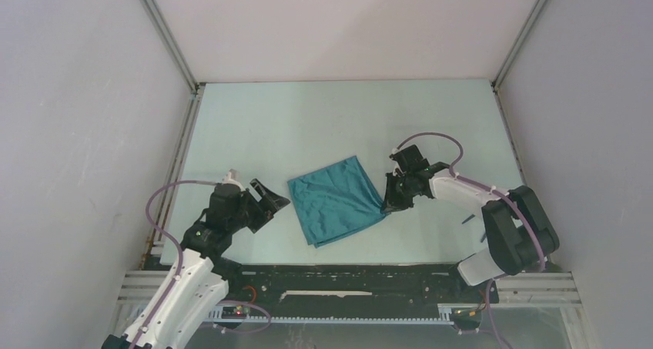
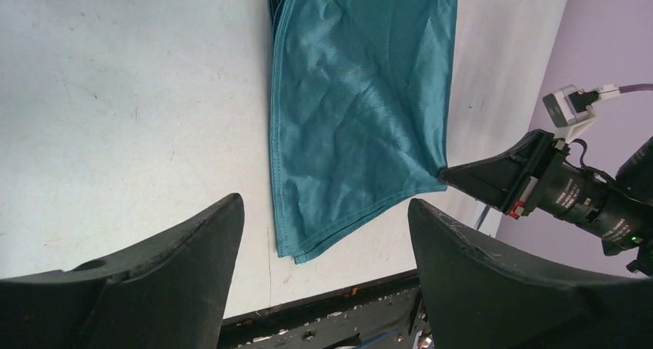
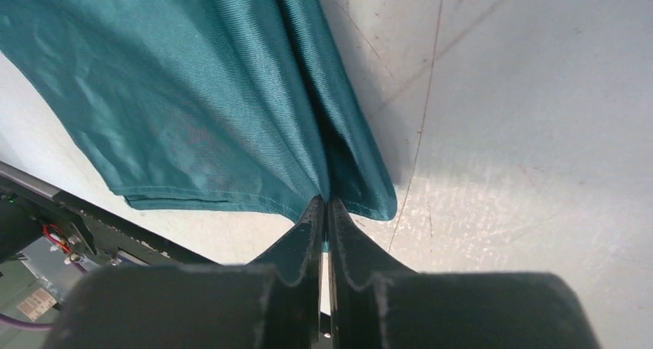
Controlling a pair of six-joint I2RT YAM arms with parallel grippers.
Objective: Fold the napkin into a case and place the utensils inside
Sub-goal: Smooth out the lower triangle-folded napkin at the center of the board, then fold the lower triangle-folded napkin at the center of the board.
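Though unclear from top, R gripper [image 3: 326, 205] pinches napkin [image 3: 192, 95] (wrist cam)

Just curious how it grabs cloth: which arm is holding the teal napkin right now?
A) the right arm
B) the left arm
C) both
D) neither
A: the right arm's jaws are pinched shut on the edge of the napkin, while the left arm's jaws stand open beside it, not touching.

Lab cell: plain walls [image 1: 77, 95], aluminium frame [image 1: 165, 33]
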